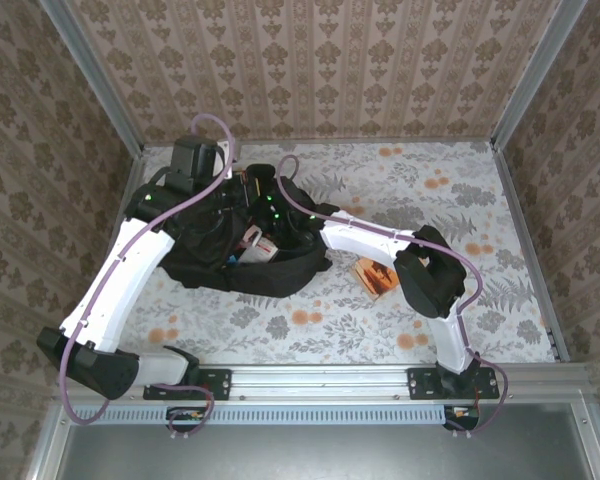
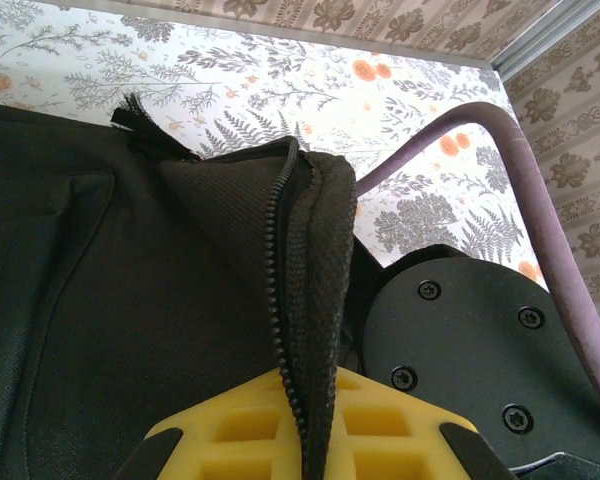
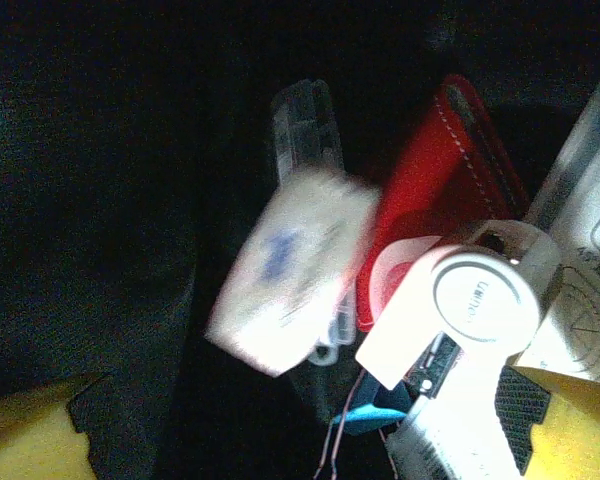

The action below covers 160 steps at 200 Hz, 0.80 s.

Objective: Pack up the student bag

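While the left claw (image 2: 305,432) is clamped on the zipper edge of the student bag (image 1: 205,258), which lies on the counter (image 1: 430,190) left of centre, the right claw (image 3: 300,440) stands wide inside it, gripping nothing. A blurred white packet (image 3: 290,265) sits below its tips, beside a red pouch (image 3: 430,190). Step is probably drop-off. Lift the right claw straight out, clear of the fabric lip, with the left pinch firm so the mouth doesn't sag. The orange booklet (image 1: 373,276) on the counter looks next.

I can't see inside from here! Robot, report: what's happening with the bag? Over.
Left hand shut on the bag at its zipper edge. Right hand open inside, over a white packet and red case. Orange packet on table beside bag.
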### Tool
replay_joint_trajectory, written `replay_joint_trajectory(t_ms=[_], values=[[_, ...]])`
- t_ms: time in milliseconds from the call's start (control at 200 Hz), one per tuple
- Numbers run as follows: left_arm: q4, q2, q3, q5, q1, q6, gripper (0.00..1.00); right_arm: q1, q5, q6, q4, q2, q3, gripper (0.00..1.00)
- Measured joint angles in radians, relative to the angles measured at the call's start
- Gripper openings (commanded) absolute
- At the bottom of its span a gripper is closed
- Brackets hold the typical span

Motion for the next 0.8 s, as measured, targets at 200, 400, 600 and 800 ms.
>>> replay_joint_trajectory(t_ms=[200,400,600,800], values=[[0.000,0.000,0.002,0.003,0.000,0.000,0.00,-0.004,-0.026,-0.010,0.046,-0.001,-0.012,0.93],[0.003,0.000,-0.003,0.002,0.008,0.000,0.00,-0.008,-0.045,-0.114,0.017,-0.040,-0.037,0.91],[0.023,0.000,-0.036,0.002,0.016,0.000,0.00,-0.008,-0.032,-0.291,-0.083,-0.182,-0.087,0.90],[0.031,0.000,-0.064,-0.002,0.016,0.000,0.00,-0.008,0.039,-0.415,-0.174,-0.392,-0.195,0.95]])
